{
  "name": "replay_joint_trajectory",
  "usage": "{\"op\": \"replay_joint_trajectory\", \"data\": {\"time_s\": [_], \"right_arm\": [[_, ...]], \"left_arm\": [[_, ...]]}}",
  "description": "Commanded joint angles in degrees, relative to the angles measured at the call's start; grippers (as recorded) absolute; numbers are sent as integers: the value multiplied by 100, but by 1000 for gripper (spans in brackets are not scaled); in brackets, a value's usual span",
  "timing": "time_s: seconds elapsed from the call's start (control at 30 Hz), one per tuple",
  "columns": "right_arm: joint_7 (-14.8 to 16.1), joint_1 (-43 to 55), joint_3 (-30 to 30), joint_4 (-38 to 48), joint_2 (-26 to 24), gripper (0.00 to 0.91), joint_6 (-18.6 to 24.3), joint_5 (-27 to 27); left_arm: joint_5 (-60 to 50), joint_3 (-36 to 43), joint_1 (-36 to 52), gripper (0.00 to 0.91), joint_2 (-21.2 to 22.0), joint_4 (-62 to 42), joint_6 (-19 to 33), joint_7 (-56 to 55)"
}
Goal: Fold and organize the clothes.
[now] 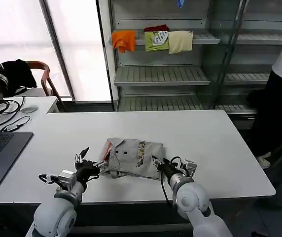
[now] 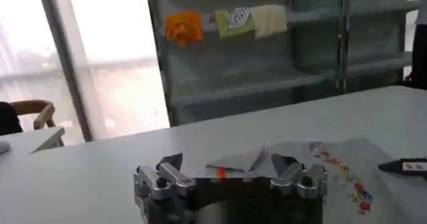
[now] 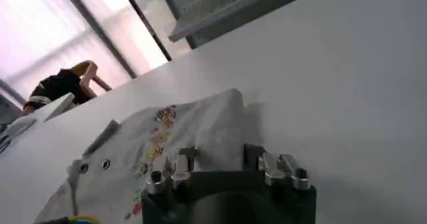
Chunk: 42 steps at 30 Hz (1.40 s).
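One of the clothes, a light grey shirt (image 1: pixel 133 157), lies loosely folded on the white table (image 1: pixel 215 148), with a small multicoloured print (image 1: pixel 141 148) and an orange neck strip (image 1: pixel 109 146). My left gripper (image 1: pixel 90 162) sits at the shirt's left edge. In the left wrist view this gripper (image 2: pixel 227 165) is open, and the grey shirt (image 2: pixel 333 155) with its orange strip (image 2: pixel 221 173) lies just ahead between the fingers. My right gripper (image 1: pixel 157 163) rests at the shirt's right front edge. In the right wrist view it (image 3: pixel 219 157) is open, with the shirt (image 3: pixel 200 122) ahead.
A laptop (image 1: pixel 0 148) and cables (image 1: pixel 5 111) lie on the left of the table. A chair with a black garment (image 1: pixel 15 74) stands beyond. Shelves (image 1: pixel 160 74) behind hold orange, green and cream folded garments (image 1: pixel 153 40). A person (image 1: pixel 281 94) stands at the right.
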<state>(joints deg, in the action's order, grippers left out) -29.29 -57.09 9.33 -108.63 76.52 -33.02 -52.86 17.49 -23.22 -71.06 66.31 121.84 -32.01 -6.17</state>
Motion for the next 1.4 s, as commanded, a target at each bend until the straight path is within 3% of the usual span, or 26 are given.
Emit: {"op": "replay_joint_trajectory", "data": {"time_s": [0.03, 0.43, 0.97, 1.0, 1.03, 1.07, 1.37, 1.4], "right_arm": [[-28, 31, -55, 21, -74, 0, -12, -48], [165, 208, 8, 44, -708, 0, -17, -111], [469, 763, 340, 699, -989, 0, -19, -255], [476, 761, 357, 716, -996, 181, -20, -232], [479, 759, 369, 727, -998, 705, -21, -233], [487, 755, 377, 735, -1003, 907, -22, -231], [554, 537, 467, 519, -990, 907, -18, 201], [635, 482, 495, 458, -990, 907, -13, 542]], "left_arm": [[-198, -51, -290, 907, 19, 41, 21, 53], [-446, 128, -524, 907, 106, 63, 90, 201], [-577, 193, -512, 907, 230, 20, 98, 214], [-576, 178, -510, 907, 238, 17, 98, 211], [-572, 164, -509, 907, 244, 15, 99, 213], [-574, 155, -508, 907, 247, 7, 99, 213], [-532, 132, -483, 907, 436, 25, 108, 153], [-511, 116, -485, 907, 483, 43, 137, 126]]}}
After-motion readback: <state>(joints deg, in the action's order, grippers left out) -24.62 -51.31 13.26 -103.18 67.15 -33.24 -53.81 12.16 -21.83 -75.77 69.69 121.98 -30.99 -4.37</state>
